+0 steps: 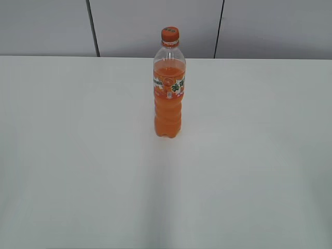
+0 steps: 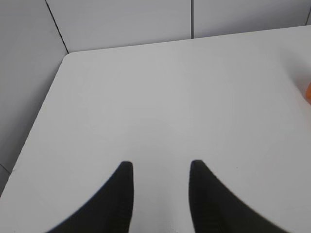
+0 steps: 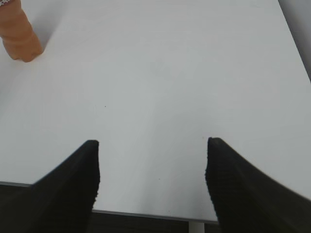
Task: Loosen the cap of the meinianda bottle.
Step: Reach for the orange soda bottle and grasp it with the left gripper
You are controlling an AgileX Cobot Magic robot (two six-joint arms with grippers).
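Observation:
The meinianda bottle stands upright near the middle of the white table, holding orange drink, with an orange-green-white label. The orange cap sits on its neck. No gripper shows in the exterior view. In the left wrist view my left gripper is open and empty over bare table; an orange sliver of the bottle shows at the right edge. In the right wrist view my right gripper is open wide and empty near the table's front edge; the bottle's ribbed base stands far off at the upper left.
The white table fills the exterior view, with a grey panelled wall behind it. The table's left edge and rounded far corner show in the left wrist view. Its front edge and right edge show in the right wrist view.

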